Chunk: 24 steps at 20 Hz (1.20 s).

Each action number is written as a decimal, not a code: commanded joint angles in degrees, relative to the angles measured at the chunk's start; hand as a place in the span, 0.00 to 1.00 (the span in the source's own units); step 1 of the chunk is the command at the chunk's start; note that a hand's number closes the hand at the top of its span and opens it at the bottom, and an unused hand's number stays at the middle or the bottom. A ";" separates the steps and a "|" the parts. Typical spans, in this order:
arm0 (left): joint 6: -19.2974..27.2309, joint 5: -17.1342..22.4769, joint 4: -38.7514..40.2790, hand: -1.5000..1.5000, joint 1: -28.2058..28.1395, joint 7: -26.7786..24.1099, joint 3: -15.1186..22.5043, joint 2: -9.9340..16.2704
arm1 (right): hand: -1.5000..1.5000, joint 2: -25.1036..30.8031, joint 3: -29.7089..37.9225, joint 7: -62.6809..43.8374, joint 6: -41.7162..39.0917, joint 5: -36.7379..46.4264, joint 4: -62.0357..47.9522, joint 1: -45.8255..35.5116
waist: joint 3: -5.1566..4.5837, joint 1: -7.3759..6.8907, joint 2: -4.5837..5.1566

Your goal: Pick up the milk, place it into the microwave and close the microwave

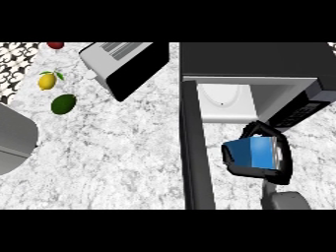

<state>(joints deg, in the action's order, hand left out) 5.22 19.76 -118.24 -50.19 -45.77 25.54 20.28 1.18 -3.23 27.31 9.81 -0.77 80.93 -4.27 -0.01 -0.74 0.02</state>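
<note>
Milk (252, 150), a blue carton lying on its side, sits in the lower right of the frame, held in the right hand (261, 152), whose black fingers (281, 156) are curled round it from the right side and from underneath, with the thumb across the near end. The carton's long axis runs roughly left to right across the frame, its darker blue end pointing left toward the open door (194, 147), and a pale, shiny band shows on its right end next to the fingers. What the next move turns on is this: the carton hangs just below and in front of the mouth of the microwave (261, 64), whose white cavity (225, 101) opens in the upper middle of the frame, slightly up and to the left of the hand. By my judgement the carton has to travel up the frame and a little left to pass inside, and it looks close to the lower lip of the opening already. The door stands swung out as a long dark bar running down the middle of the frame, just left of the carton, so the path between door and control panel (305, 106) is narrow. The right hand is plainly the nearer one; the left hand does not show at all. Off to the upper left of the marbled surface (112, 147) lie a lemon (47, 81), a lime (63, 104) and a toaster (123, 66), well apart from the action.
</note>
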 commanded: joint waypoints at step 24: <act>-2.48 1.36 0.07 0.00 -0.95 -0.58 -1.78 2.64 | 1.00 7.09 14.25 15.11 14.02 5.24 -63.85 -38.54 | 0.29 -3.74 1.67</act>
<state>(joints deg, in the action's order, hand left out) 1.80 22.21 -116.72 -50.54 -47.03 22.94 22.95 6.07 9.94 40.38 23.26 3.65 22.91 -40.08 0.18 -3.39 1.21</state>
